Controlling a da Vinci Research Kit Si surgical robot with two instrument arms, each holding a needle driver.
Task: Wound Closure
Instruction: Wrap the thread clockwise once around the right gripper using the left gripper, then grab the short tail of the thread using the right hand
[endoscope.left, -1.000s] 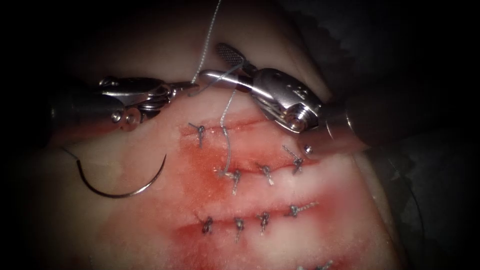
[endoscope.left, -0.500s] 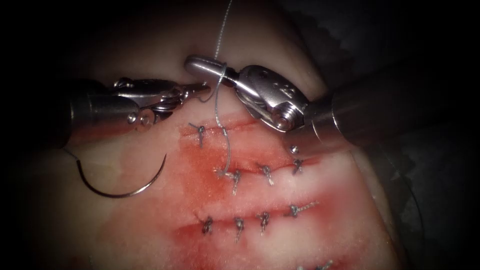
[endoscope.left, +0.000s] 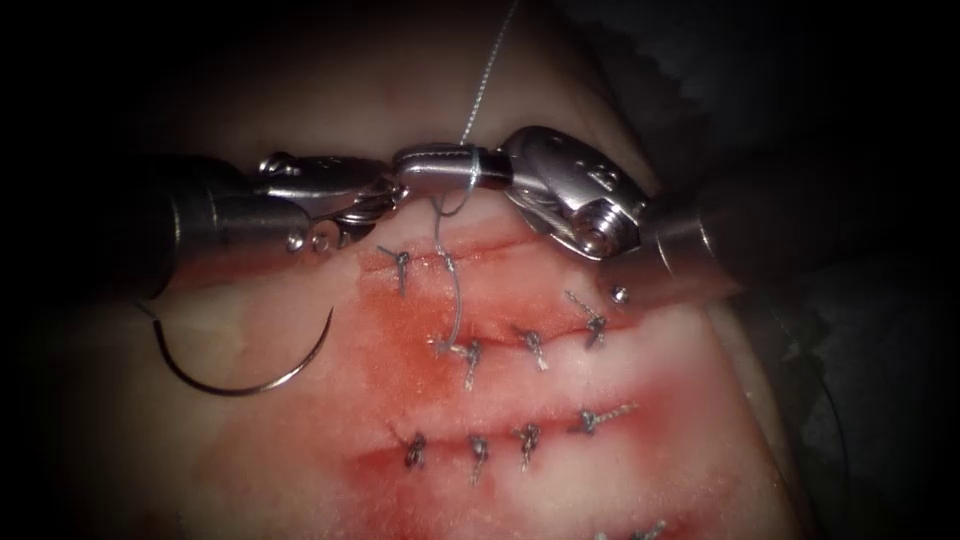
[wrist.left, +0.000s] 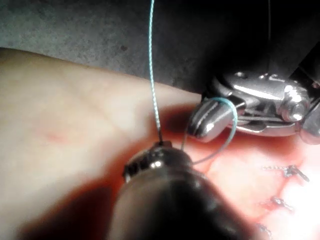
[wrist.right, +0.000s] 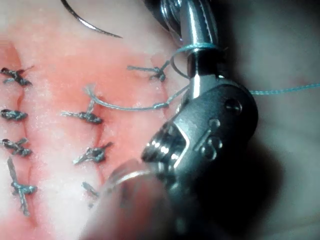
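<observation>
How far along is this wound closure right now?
Done: tied stitches cross the cuts in the tissue. In hand: thread from the newest stitch loops around the right pincer; the left pincer meets it. The needle lies free, left. Left: this knot.

The left tool (endoscope.left: 385, 190) tip sits hidden against the right tool (endoscope.left: 440, 167), so whether it grips the thread (endoscope.left: 478, 85) cannot be told, the thread runs off the endoscope view's top edge, and the needle (endoscope.left: 245, 375) has its upper-left end lost in shadow.
</observation>
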